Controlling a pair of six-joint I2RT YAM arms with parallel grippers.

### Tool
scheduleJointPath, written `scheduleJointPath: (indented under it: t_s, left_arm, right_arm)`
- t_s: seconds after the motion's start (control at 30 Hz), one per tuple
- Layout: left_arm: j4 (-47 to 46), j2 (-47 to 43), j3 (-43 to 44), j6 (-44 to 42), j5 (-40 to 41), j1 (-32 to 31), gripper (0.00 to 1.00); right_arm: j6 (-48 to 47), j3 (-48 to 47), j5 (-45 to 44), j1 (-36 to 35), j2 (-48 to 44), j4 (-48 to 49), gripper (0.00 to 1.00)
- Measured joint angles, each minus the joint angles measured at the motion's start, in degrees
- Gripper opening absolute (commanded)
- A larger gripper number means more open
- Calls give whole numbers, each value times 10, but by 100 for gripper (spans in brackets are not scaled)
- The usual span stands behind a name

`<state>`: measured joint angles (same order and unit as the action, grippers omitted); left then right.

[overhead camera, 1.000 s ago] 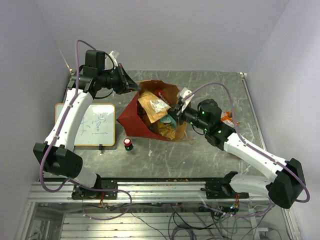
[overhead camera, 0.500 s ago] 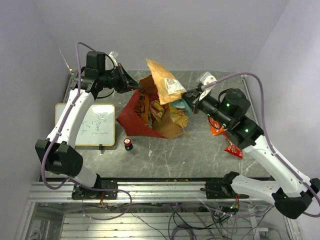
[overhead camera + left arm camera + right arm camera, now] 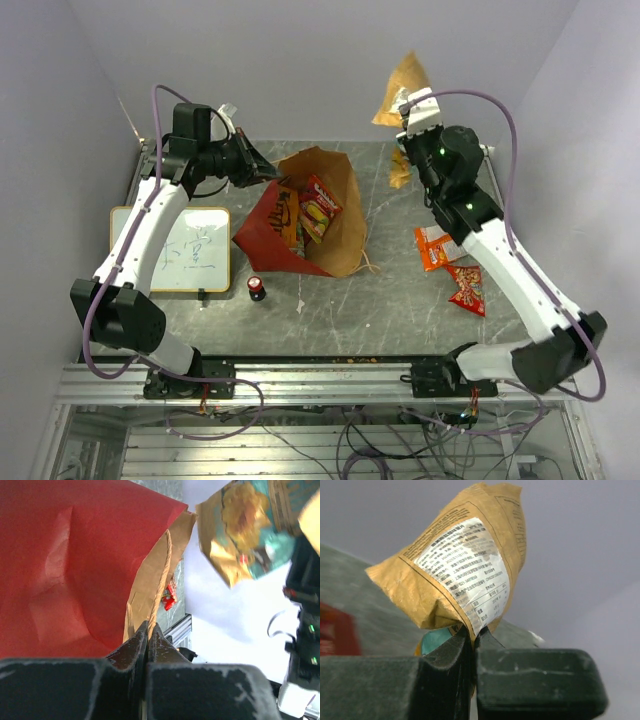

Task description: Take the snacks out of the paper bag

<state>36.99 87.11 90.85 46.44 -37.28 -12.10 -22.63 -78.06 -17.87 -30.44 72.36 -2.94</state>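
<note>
Packet [image 3: 465, 565] aloft in right hand [image 3: 472, 632]

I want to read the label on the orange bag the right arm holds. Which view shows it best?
Right wrist: the orange bag fills the frame, label facing the camera, pinched in the right pincer. Top external shows it small, held high. Left wrist shows no sure part of it.
</note>
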Motion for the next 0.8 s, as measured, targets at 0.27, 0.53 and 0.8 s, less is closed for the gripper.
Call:
scheduleJointPath:
  t_s: [0.27,0.53,0.8]
  left_arm:
    - [46,3,21,-23,2,0,7]
    - [69,10,41,-37,2,0,7]
    - [78,10,41,-43,4,0,7]
  right_arm:
    - [-166,41,-4,135,125,85,0]
    - [-341,120,104,184,248,142,13]
    - [-267,153,242,164,292,124,84]
